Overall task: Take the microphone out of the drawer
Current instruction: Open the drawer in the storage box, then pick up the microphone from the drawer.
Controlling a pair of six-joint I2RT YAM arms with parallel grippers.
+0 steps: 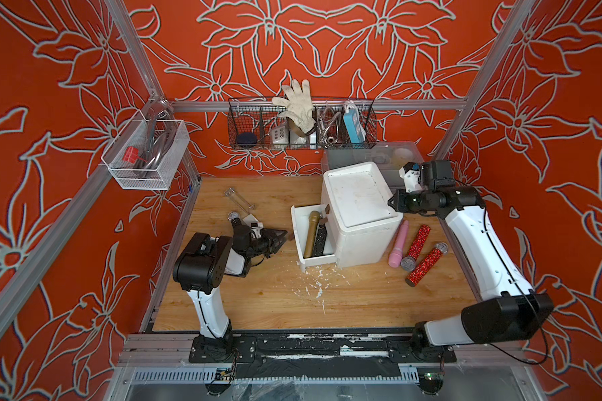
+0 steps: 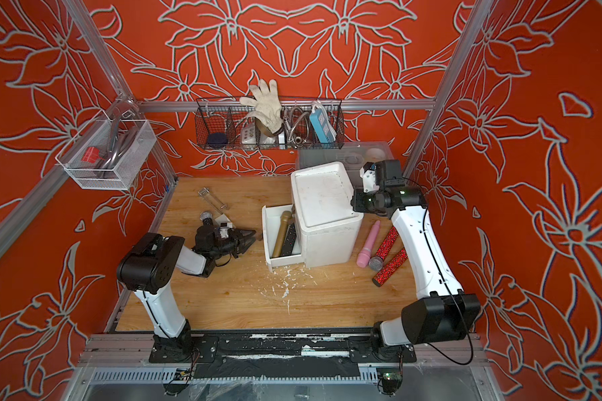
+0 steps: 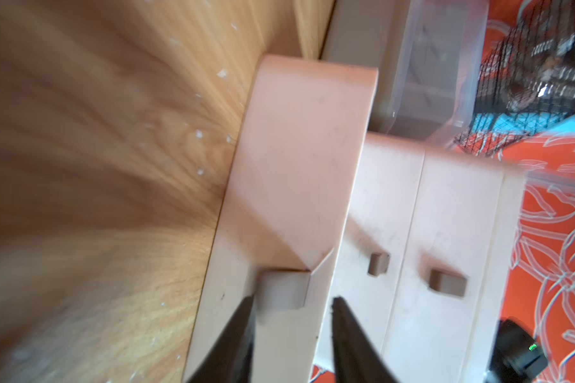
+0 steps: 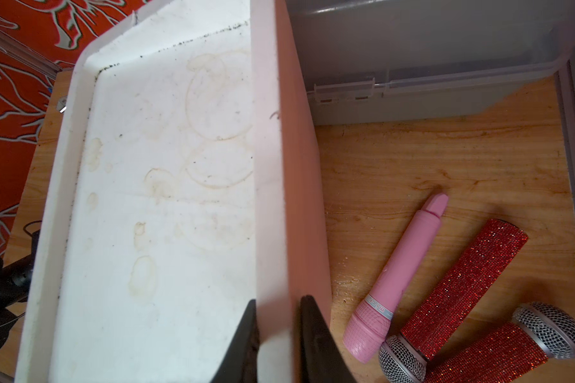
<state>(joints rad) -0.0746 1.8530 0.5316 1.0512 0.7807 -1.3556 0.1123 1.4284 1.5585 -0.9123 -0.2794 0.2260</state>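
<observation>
— Drawer out yet?
— Yes. The drawer (image 1: pixel 295 225) stands pulled left from the cabinet (image 1: pixel 357 194), with the gold microphone (image 1: pixel 311 234) lying inside (beside a black microphone (image 1: pixel 322 239)).
— Grippers?
— The left gripper (image 1: pixel 283 239) is parted and empty by the handle (image 3: pixel 283 290). The right gripper (image 4: pixel 276 308) clamps the cabinet's rim. Only the lift-out remains.

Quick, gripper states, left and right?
Left gripper: open at the drawer handle, holding nothing.
Right gripper: closed on the drawer unit, at its top rim.
</observation>
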